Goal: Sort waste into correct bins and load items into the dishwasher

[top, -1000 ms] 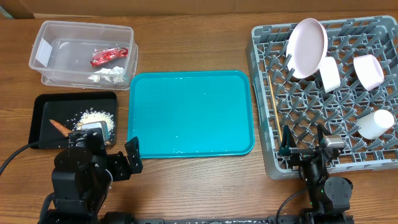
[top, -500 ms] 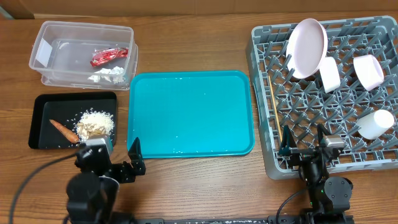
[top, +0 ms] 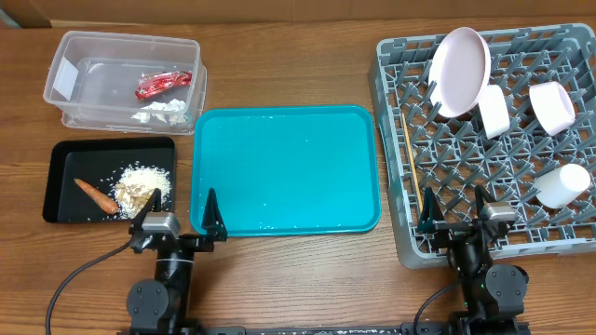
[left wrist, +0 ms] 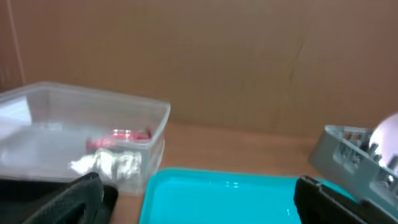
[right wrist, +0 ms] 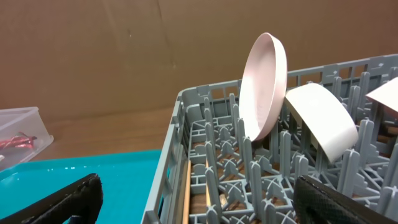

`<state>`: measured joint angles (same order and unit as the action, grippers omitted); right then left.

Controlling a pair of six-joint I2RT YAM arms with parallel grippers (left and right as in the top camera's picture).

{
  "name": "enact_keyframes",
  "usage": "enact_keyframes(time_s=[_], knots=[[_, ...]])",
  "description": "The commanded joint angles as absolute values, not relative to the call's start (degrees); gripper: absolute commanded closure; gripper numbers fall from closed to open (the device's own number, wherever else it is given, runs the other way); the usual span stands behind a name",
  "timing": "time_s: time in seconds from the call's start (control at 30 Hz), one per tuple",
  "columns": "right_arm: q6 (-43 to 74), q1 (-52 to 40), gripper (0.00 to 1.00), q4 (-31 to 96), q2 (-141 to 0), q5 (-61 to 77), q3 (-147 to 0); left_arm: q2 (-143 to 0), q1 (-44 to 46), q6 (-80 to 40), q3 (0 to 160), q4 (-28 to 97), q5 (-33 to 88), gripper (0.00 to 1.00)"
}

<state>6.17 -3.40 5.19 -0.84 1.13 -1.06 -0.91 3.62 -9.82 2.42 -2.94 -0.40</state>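
Note:
The clear tub (top: pixel 65 56) at the back left holds the red wrapper (top: pixel 162 85) and white tissue (top: pixel 160 111); both also show in the left wrist view (left wrist: pixel 127 134). The black tray (top: pixel 63 158) holds beige food scraps (top: pixel 142 183) and the orange carrot (top: pixel 95 193). The grey dish rack (top: pixel 391 186) holds the white plate (top: pixel 460 71), a bowl (top: pixel 552 105), cups (top: pixel 494 112) and chopsticks (top: pixel 407 149). My left gripper (top: pixel 177 221) is open and empty at the teal tray's front left corner. My right gripper (top: pixel 453 216) is open and empty at the rack's front edge.
The teal serving tray (top: pixel 285 167) lies in the middle between the bins and the rack, with nothing on it. A brown cardboard wall stands behind the table in both wrist views.
My left arm has moved slightly toward the back of the table and lowered, its gripper now level and pointing at the teal tray. The right arm has not moved.

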Motion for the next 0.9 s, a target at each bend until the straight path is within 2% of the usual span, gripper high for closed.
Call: enact_keyframes(time_s=[0.0, 0.17, 0.87], knots=[[5.98, -3.25, 0.00, 4.82, -0.16, 1.13, -0.47, -0.19, 2.92, -3.86, 0.25, -4.86, 1.15, 0.00], [5.98, -3.25, 0.00, 4.82, -0.16, 1.13, -0.47, -0.19, 2.90, -3.33, 0.25, 3.95, 2.35, 0.00], [5.98, -3.25, 0.00, 4.82, -0.16, 1.13, -0.47, -0.25, 2.92, -4.25, 0.27, 4.25, 2.46, 0.00]])
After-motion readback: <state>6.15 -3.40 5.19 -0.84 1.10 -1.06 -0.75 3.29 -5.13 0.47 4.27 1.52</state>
